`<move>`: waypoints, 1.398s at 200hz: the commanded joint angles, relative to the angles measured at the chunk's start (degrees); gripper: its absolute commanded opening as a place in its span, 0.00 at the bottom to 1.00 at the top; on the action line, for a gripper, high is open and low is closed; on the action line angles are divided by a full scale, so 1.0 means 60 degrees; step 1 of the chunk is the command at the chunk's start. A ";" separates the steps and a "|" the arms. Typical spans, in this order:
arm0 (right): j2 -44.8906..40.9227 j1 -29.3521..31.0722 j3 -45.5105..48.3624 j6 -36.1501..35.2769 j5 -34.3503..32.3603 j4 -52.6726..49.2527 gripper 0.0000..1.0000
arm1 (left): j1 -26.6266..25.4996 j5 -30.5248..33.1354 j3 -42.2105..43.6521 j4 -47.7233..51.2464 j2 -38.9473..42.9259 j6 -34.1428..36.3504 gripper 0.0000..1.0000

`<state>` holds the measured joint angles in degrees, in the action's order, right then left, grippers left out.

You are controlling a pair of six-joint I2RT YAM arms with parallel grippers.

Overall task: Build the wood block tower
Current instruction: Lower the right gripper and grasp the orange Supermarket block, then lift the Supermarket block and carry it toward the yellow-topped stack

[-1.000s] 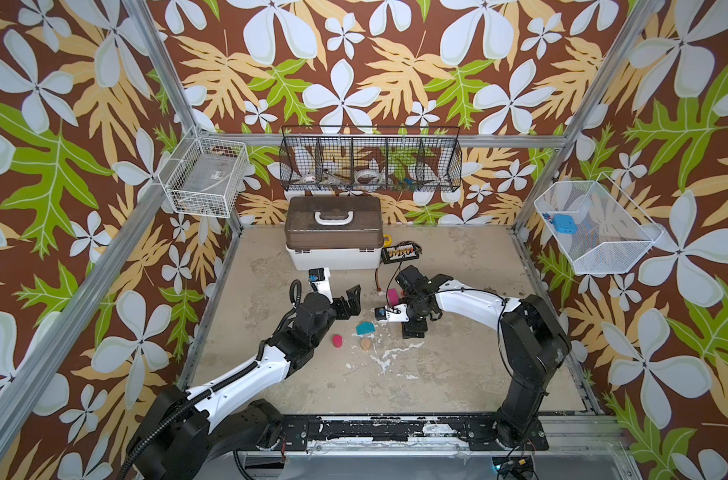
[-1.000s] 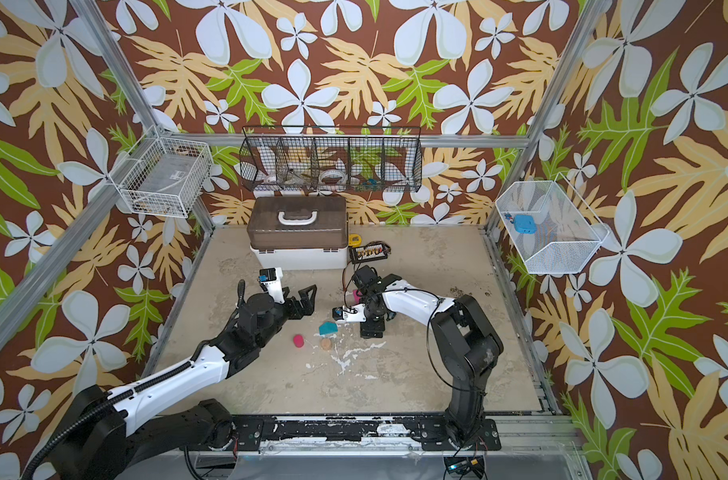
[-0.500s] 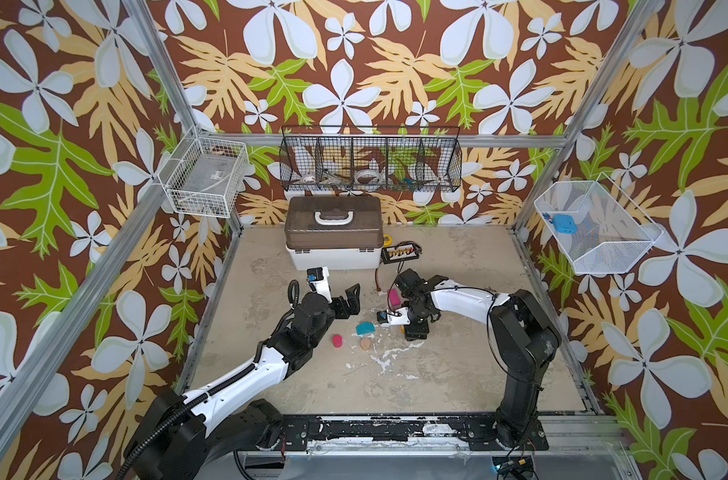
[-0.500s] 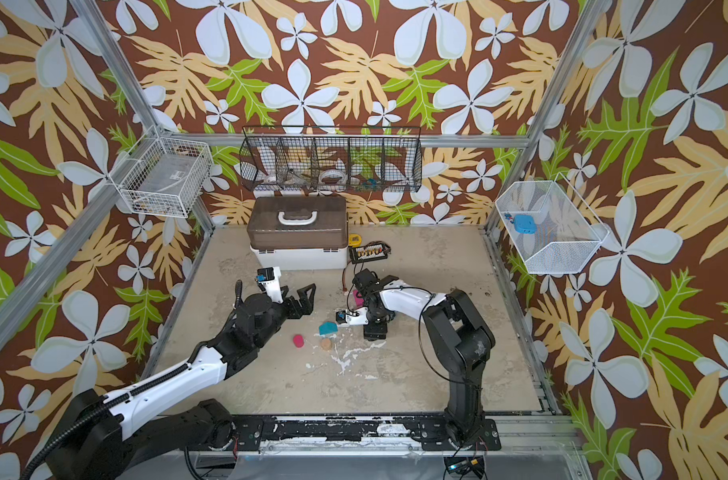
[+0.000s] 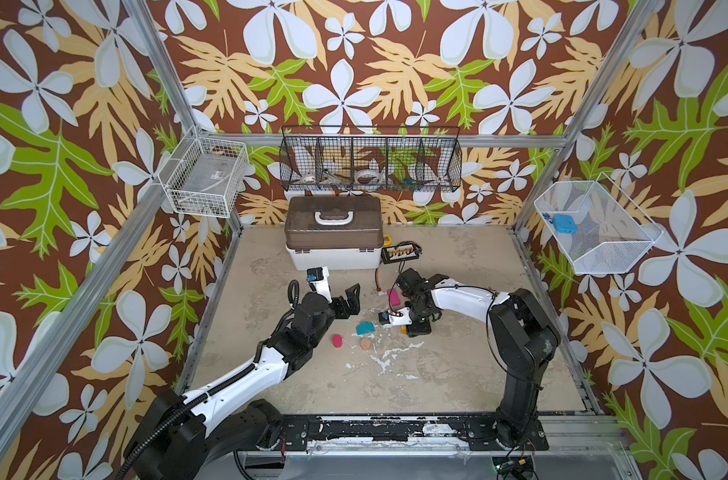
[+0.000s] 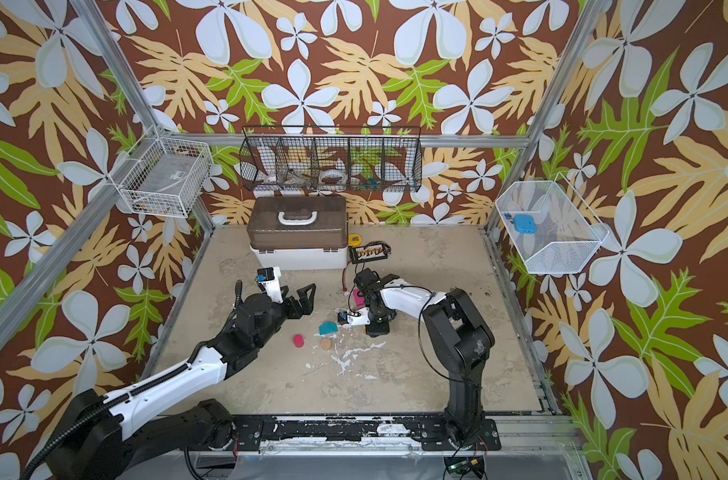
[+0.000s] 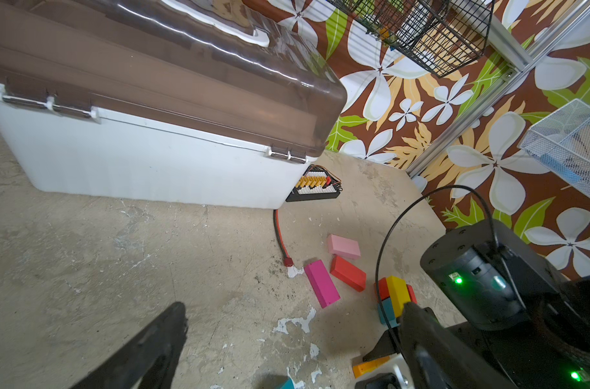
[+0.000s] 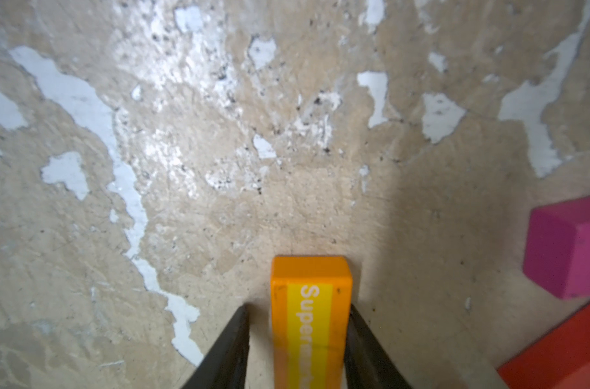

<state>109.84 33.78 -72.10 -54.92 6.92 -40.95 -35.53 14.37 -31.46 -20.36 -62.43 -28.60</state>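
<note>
- Over the last second the right arm has tucked its elbow inward, and the right gripper [image 8: 297, 307] has drawn its jaws in around the orange bar [image 8: 310, 323].
- That bar lies flat on the table [image 8: 219, 168], between the jaws. One finger seems to touch its side and a sliver of floor shows past the other. I judge it not yet clamped, though this close view is blurred.
- Near it lie the magenta bar [image 7: 321, 288] and red bar [image 7: 348, 278], with the pink bar [image 7: 343, 246] just beyond.
- The tower [image 7: 396, 294] so far is a yellow piece over red and blue ones, standing close by the right wrist.
- The teal roof piece [image 5: 365, 328] lies loose between the arms.
- The left gripper [image 5: 351, 300] hovers wide open, empty.
- Step in hand: picking up the orange bar. The next move calls for finishing the squeeze, lifting straight up, and setting the bar level on the stack without nudging it.
</note>
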 commanded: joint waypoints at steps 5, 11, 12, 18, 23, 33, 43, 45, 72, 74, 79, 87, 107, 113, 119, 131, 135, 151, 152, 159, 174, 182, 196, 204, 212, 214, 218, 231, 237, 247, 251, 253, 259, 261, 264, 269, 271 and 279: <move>0.0107 -0.0005 0.0033 -0.0151 -0.0357 -0.0067 0.37 | 0.0018 0.0080 -0.0030 -0.0064 0.0020 -0.0024 1.00; 0.0105 -0.0005 0.0024 -0.0149 -0.0358 -0.0035 0.36 | 0.0018 0.0080 -0.0030 -0.0070 0.0020 -0.0027 1.00; 0.0091 -0.0005 0.0022 -0.0149 -0.0360 -0.0033 0.35 | 0.0018 0.0080 -0.0030 -0.0067 0.0020 -0.0033 1.00; 0.0063 -0.0005 0.0019 -0.0137 -0.0303 -0.0009 0.34 | 0.0019 0.0080 -0.0034 -0.0065 0.0005 -0.0030 1.00; 0.0023 -0.0005 0.0024 -0.0131 -0.0215 0.0013 0.34 | 0.0018 0.0079 -0.0044 -0.0065 0.0004 -0.0025 1.00; -0.0049 -0.0015 0.0034 -0.0142 0.0038 0.0000 0.34 | 0.0018 0.0073 -0.0044 -0.0050 -0.0006 -0.0023 1.00; -0.0164 -0.0010 0.0078 -0.0149 0.0195 0.0009 0.33 | 0.0019 0.0098 -0.0044 -0.0035 0.0015 -0.0014 1.00; -0.0177 -0.0006 0.0088 -0.0142 0.0198 0.0019 0.33 | 0.0018 0.0096 -0.0044 -0.0023 0.0008 -0.0014 1.00; -0.0652 -0.0020 0.0387 -0.0206 0.0147 0.0115 0.28 | 0.0018 0.0138 -0.0015 -0.0020 0.0048 -0.0007 1.00; -0.0695 -0.0038 0.0419 -0.0207 0.0161 0.0116 0.28 | 0.0018 0.0139 -0.0015 -0.0020 0.0049 -0.0008 1.00; -0.0805 -0.0046 0.0478 -0.0221 0.0152 0.0145 0.27 | 0.0018 0.0139 -0.0029 -0.0010 0.0048 -0.0009 1.00; -0.1017 -0.0088 0.0594 -0.0212 0.0179 0.0223 0.27 | 0.0018 0.0139 -0.0031 0.0009 0.0046 -0.0009 1.00; -0.1549 -0.0208 0.0873 -0.0244 0.0297 0.0342 0.27 | 0.0018 0.0139 -0.0030 0.0002 0.0063 0.0006 1.00; -0.1705 -0.0235 0.0957 -0.0247 0.0339 0.0354 0.27 | 0.0018 0.0143 -0.0026 0.0009 0.0058 0.0010 1.00; -0.1886 -0.0313 0.1049 -0.0239 0.0422 0.0358 0.27 | 0.0018 0.0140 -0.0030 0.0024 0.0063 0.0007 1.00; -0.2238 -0.0563 0.1230 -0.0141 0.0620 0.0354 0.28 | 0.0018 0.0155 -0.0019 0.0052 0.0075 0.0008 1.00; -0.2369 -0.0672 0.1319 -0.0099 0.0624 0.0372 0.28 | 0.0018 0.0159 -0.0015 0.0046 0.0078 0.0006 1.00; -0.2907 -0.1095 0.1718 0.0026 0.0370 0.0555 0.28 | 0.0018 0.0141 -0.0009 0.0039 0.0093 0.0006 1.00; -0.2946 -0.1121 0.1747 0.0034 0.0356 0.0577 0.28 | 0.0018 0.0140 -0.0012 0.0039 0.0093 0.0006 1.00; -0.3220 -0.1287 0.1913 0.0055 0.0256 0.0687 0.27 | 0.0018 0.0139 -0.0015 0.0039 0.0093 0.0006 1.00; -0.3752 -0.1645 0.2122 0.0140 0.0257 0.0943 0.22 | 0.0019 0.0139 -0.0022 0.0039 0.0079 -0.0005 1.00; -0.4002 -0.1814 0.2185 0.0227 0.0391 0.1042 0.20 | 0.0018 0.0117 -0.0015 0.0035 0.0078 -0.0009 1.00; -0.4323 -0.2105 0.2377 0.0326 0.0641 0.1186 0.20 | 0.0018 0.0103 -0.0013 0.0024 0.0064 -0.0022 1.00; -0.4394 -0.2131 0.2494 0.0224 0.0542 0.1158 0.20 | 0.0022 0.0095 -0.0015 0.0024 0.0042 -0.0016 1.00; -0.4380 -0.2139 0.2560 0.0103 0.0265 0.1133 0.20 | 0.0018 0.0081 -0.0015 0.0025 0.0049 -0.0021 1.00; -0.4363 -0.2139 0.2566 0.0082 0.0183 0.1128 0.19 | 0.0025 0.0081 -0.0015 0.0024 0.0046 -0.0023 1.00; -0.4337 -0.2141 0.2568 0.0035 0.0012 0.1125 0.18 | 0.0019 0.0088 -0.0015 0.0024 0.0042 -0.0011 1.00; -0.4240 -0.2172 0.2526 -0.0227 -0.0462 0.1033 0.16 | 0.0018 0.0121 -0.0015 0.0024 0.0046 -0.0009 1.00; -0.4185 -0.2191 0.2488 -0.0363 -0.0594 0.0941 0.16 | 0.0022 0.0136 -0.0015 0.0038 0.0061 -0.0009 1.00; -0.4117 -0.2273 0.2452 -0.0562 -0.0806 0.0810 0.17 | 0.0018 0.0139 -0.0015 0.0031 0.0062 -0.0004 1.00; -0.4064 -0.2302 0.2438 -0.0573 -0.0862 0.0784 0.18 | 0.0018 0.0135 -0.0015 0.0031 0.0064 -0.0008 1.00; -0.4049 -0.2341 0.2425 -0.0588 -0.0882 0.0777 0.19 | 0.0018 0.0138 -0.0015 0.0026 0.0064 -0.0009 1.00; -0.3992 -0.2471 0.2362 -0.0602 -0.0904 0.0775 0.21 | 0.0018 0.0139 -0.0015 0.0022 0.0062 -0.0006 1.00; -0.3984 -0.2496 0.2344 -0.0588 -0.0904 0.0764 0.22 | 0.0022 0.0139 -0.0015 0.0024 0.0060 -0.0008 1.00; -0.3946 -0.2552 0.2303 -0.0578 -0.0919 0.0761 0.22 | 0.0019 0.0132 -0.0015 0.0024 0.0060 -0.0009 1.00; -0.3887 -0.2628 0.2216 -0.0594 -0.0946 0.0746 0.22 | 0.0018 0.0139 -0.0022 0.0017 0.0062 -0.0008 1.00; -0.3862 -0.2657 0.2180 -0.0597 -0.0936 0.0746 0.22 | 0.0018 0.0128 -0.0028 0.0011 0.0056 -0.0009 1.00; -0.3764 -0.2746 0.2006 -0.0579 -0.0942 0.0738 0.22 | 0.0018 0.0092 -0.0030 -0.0012 0.0049 -0.0017 1.00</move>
<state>86.13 18.65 -58.04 -57.39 3.81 -35.62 -35.53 14.57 -31.46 -19.94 -62.13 -28.58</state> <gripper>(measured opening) 0.269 0.997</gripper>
